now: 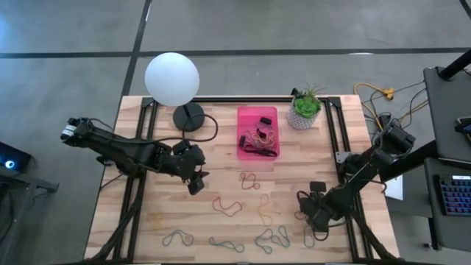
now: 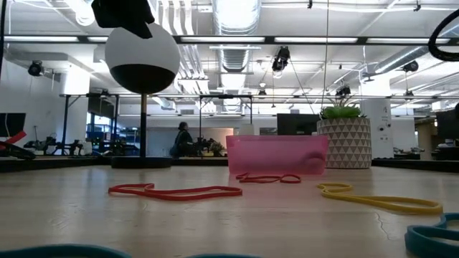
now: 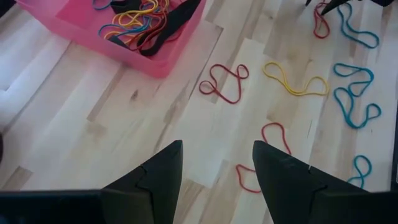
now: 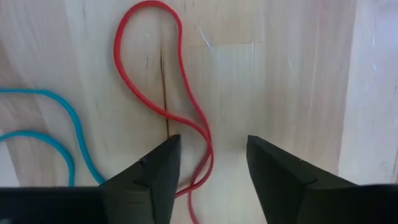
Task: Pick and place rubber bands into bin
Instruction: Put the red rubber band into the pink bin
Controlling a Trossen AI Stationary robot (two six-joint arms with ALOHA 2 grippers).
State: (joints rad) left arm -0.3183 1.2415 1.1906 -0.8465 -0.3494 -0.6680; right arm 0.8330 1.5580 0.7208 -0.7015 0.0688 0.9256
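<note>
Right now the right gripper [image 4: 208,165] sits low over the wooden table [image 1: 147,235] near its front right corner, fingers apart w/ nothing pinched, a thin red rubber band [image 4: 163,93] lying flat btwn and ahead of them, a blue rubber band [image 4: 56,137] just beside. Left gripper [image 3: 217,171] hangs above mid-table, also spread wide and empty. Small translucent pink plastic bin [image 1: 257,132] stands at the back centre w/ several bands inside; more loose rubber bands [image 1: 268,237] are scattered across the front.
</note>
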